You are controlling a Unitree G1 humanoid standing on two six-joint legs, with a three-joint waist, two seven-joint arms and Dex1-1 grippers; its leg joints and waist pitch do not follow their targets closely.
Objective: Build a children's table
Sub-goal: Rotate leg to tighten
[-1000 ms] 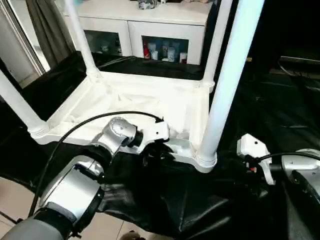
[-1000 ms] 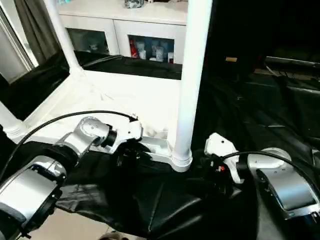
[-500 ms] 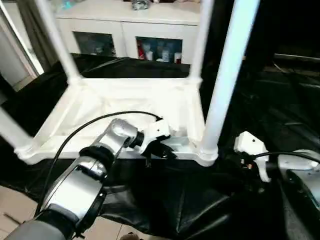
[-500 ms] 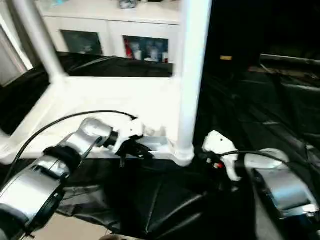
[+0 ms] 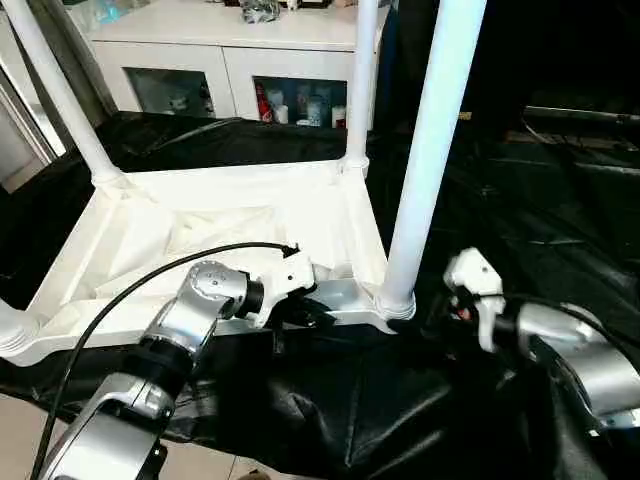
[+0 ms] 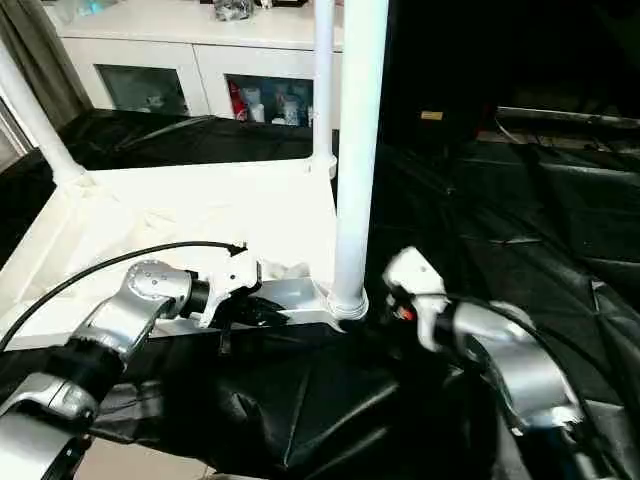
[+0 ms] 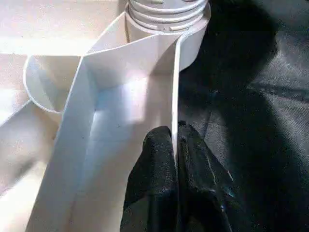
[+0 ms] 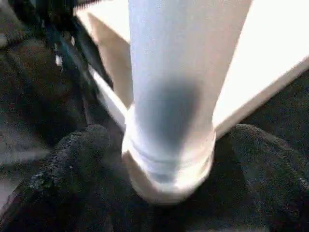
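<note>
a black sheet (image 5: 560, 230) covers the floor before a white glass-door cabinet (image 5: 250, 60) holding small bottles (image 5: 300, 105).

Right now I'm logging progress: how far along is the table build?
Nearly done: all four legs stand in the upturned top. In hand: the left gripper pinches the top's rim, the right gripper's open jaws flank the near leg's base. Left: turning it upright.
</note>
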